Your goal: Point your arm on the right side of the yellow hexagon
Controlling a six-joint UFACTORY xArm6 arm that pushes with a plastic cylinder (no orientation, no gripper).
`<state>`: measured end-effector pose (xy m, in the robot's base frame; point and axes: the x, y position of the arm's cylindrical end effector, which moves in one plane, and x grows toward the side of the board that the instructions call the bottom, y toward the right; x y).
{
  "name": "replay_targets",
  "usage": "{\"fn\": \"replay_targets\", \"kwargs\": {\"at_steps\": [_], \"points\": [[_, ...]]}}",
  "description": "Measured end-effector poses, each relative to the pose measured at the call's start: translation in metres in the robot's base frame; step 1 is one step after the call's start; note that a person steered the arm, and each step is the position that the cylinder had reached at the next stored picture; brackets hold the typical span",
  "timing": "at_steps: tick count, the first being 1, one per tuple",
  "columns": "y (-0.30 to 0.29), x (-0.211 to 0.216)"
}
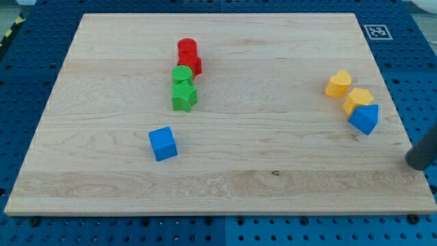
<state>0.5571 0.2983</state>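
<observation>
The yellow hexagon point(358, 100) lies near the board's right edge. A yellow heart-like block point(338, 84) touches it on its upper left, and a blue triangle-like block point(364, 119) touches it on its lower right. My tip point(415, 162) is the end of a dark rod that comes in from the view's right edge. It sits at the board's right edge, below and to the right of the hexagon and the blue block, and is clear of both.
A red cylinder point(187, 48), a red block point(192, 65), a green cylinder point(181, 74) and a green star point(184, 96) form a column at the upper middle left. A blue cube point(162, 143) lies below them. The wooden board point(273, 178) rests on a blue pegboard.
</observation>
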Motion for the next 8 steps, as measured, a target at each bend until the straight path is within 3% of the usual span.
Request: {"fn": "replay_targets", "kwargs": {"at_steps": [5, 8], "points": [[0.017, -0.029], [0.011, -0.107]]}}
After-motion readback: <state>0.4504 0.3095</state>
